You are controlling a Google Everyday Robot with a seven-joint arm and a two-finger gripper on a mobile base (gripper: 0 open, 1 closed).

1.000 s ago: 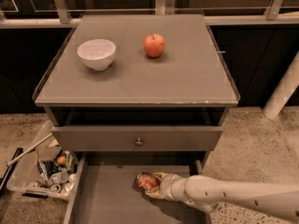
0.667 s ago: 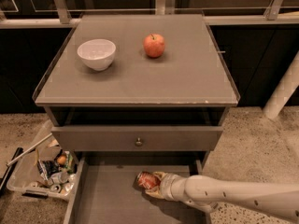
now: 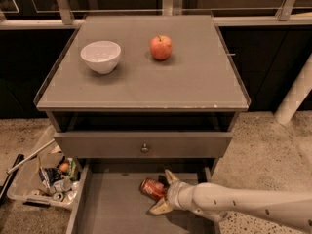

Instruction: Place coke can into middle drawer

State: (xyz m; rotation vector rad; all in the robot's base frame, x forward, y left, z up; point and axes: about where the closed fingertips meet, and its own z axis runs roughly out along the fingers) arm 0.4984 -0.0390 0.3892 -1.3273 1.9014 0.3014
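Note:
The coke can, red-orange with a silver end, lies on its side on the grey floor of the pulled-out middle drawer, toward its back. My gripper reaches in from the right on a cream arm. It is open. One fingertip sits behind the can and the other in front of it, both spread wider than the can. The can rests on the drawer floor between them, at the tips.
Above the open drawer is a shut drawer front with a round knob. The cabinet top holds a white bowl and a red-orange apple. A clear bin of trash stands on the floor at left. A white post stands at right.
The fingers have spread apart from the can, which now lies free on the drawer floor. The arm has barely moved.

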